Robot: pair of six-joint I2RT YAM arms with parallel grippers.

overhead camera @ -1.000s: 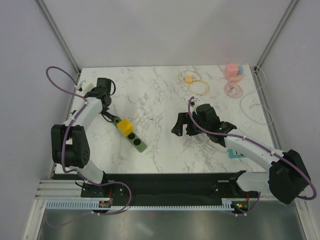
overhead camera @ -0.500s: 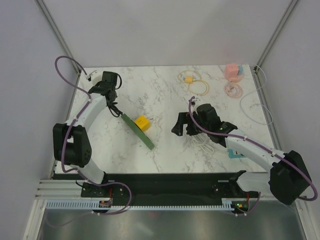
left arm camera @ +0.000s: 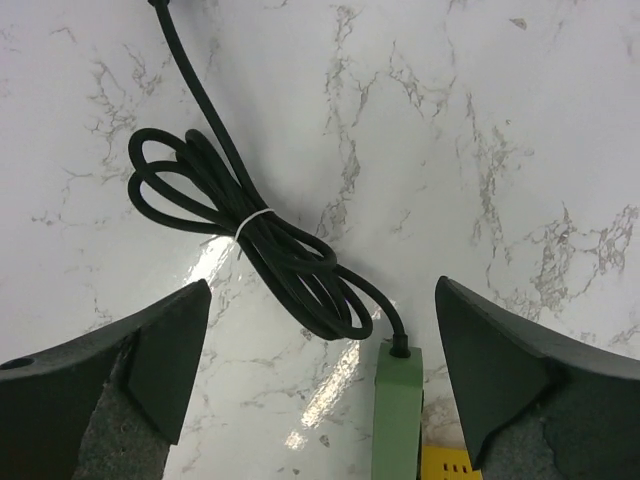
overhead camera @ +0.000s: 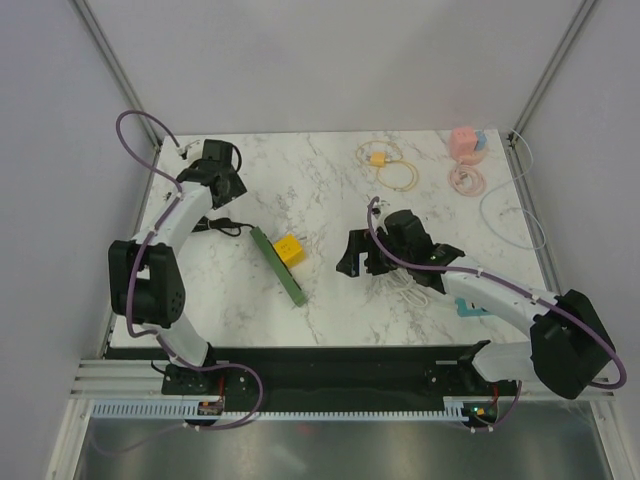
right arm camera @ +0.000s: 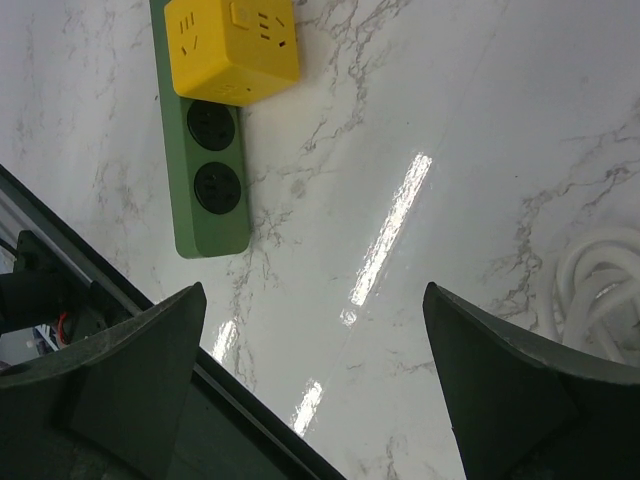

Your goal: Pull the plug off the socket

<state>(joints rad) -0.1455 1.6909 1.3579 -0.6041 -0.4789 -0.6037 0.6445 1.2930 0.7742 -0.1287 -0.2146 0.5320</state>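
The yellow plug (right arm camera: 232,45) looks seated in the green socket strip (right arm camera: 205,190). Above its black cord (left arm camera: 250,235) the left gripper (left arm camera: 320,335) hangs wide; the right gripper (right arm camera: 310,340) gapes empty.

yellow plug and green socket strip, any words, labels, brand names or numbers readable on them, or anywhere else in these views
No readable text in any view.
yellow plug: only socket slots on its faces, no letters or numbers legible.
green socket strip: two bare round outlets, no print visible.
black cable: a plain white tie, no tag.
Small items at the far edge of the table in the top view: too small to read.
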